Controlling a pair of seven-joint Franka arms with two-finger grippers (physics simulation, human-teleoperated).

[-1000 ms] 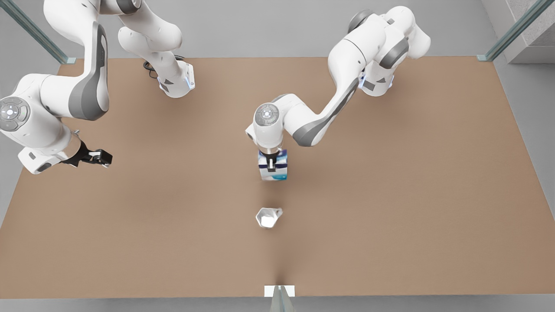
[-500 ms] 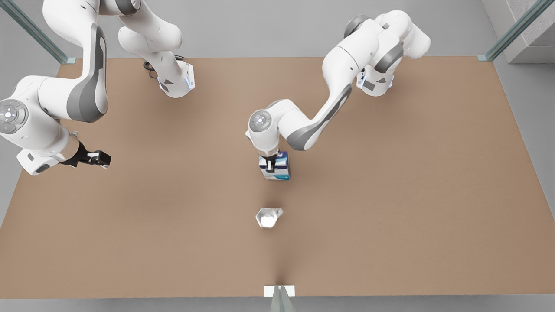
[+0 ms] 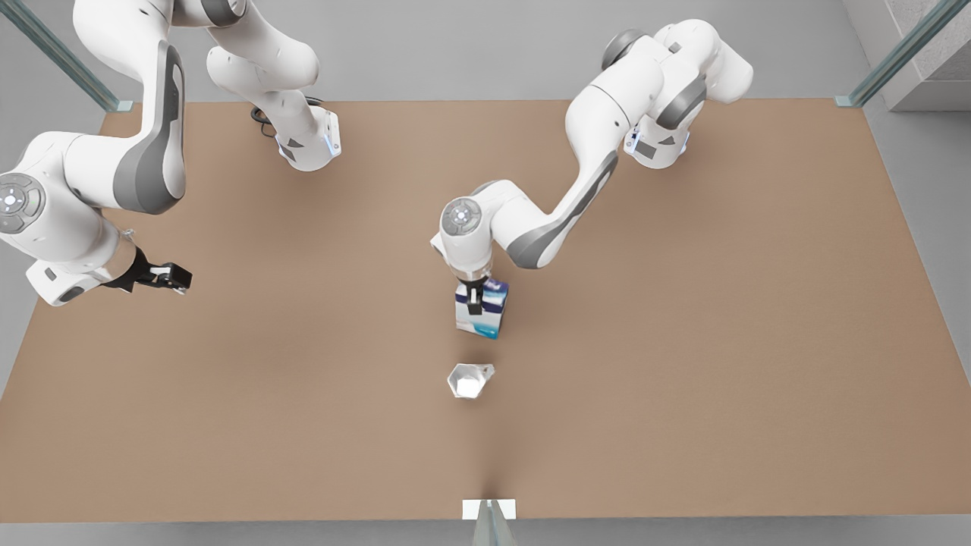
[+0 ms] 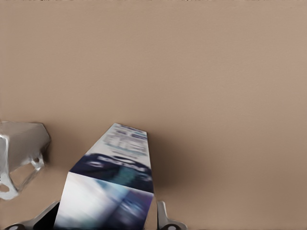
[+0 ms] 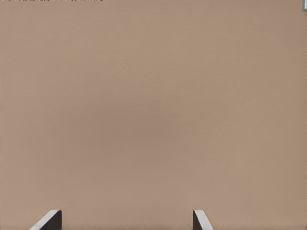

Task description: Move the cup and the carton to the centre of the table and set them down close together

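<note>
Gripping the boxy printed carton (image 3: 481,309) mid-table: left gripper (image 3: 475,297) | faceted shiny cup (image 3: 469,379) just nearer, apart | right gripper (image 3: 168,276) waits left, fingers spread, empty | matt table (image 3: 683,341)

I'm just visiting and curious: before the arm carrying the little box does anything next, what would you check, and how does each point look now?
1. Left hand gripping the carton: ok, its fingers clamp the carton near its top.
2. Carton resting on the table: cannot tell; whether its base touches is unclear.
3. Carton near the cup: ok, it is just behind the cup with a small gap.
4. Both near the table's centre: ok, roughly mid-table in the front view.
5. Cup upright: cannot tell; its faceted shape is hard to read.
6. Right hand out of the way: ok, open, waiting over the table's edge at the front view's left.
</note>
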